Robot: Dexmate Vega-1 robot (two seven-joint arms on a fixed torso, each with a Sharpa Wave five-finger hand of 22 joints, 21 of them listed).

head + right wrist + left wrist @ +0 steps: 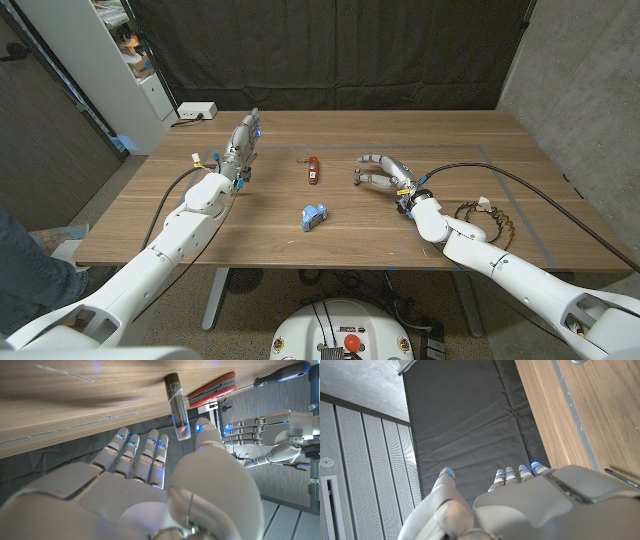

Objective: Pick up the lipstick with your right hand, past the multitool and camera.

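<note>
Just beside the lipstick [178,406], the right hand [385,173] is open, holding nothing. Fingers may nudge the upright tube toward the nearby multitool [313,168], toppling it.

White power strip [195,111] at the table's [480,135] far corner (black curtain [330,50] behind).

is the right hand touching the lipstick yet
Cannot tell. In the right wrist view the lipstick stands just past the right hand, near its thumb, but no gap or contact shows plainly.
</note>
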